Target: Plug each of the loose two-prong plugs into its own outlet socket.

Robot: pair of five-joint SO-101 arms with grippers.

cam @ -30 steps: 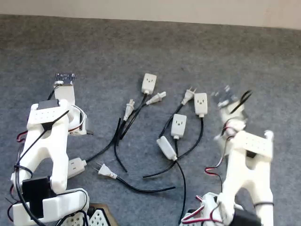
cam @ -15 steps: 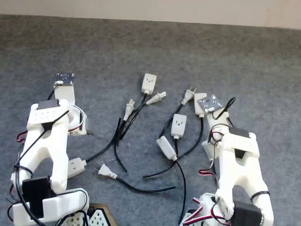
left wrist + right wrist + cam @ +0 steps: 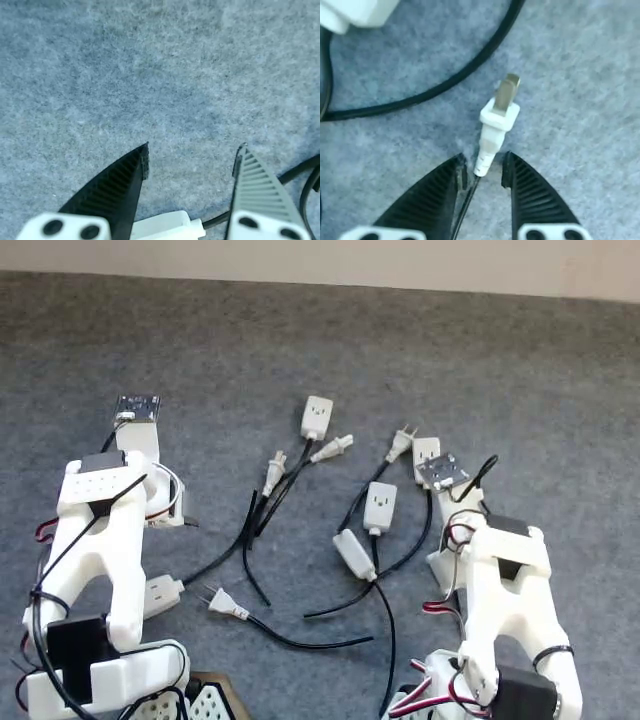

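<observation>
None plugged in yet. My right gripper (image 3: 484, 161) released, straddling a plug (image 3: 498, 117) tail; left gripper (image 3: 194, 149) released, empty.

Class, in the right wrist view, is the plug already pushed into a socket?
No, the plug lies loose on the carpet, its prongs bare.

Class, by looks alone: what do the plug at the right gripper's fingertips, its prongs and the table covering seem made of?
Plug body: white moulded plastic, smooth and matte. Prongs: metal, dull brassy sheen. Table covering: probably grey felt or carpet, fuzzy fibres.
</observation>
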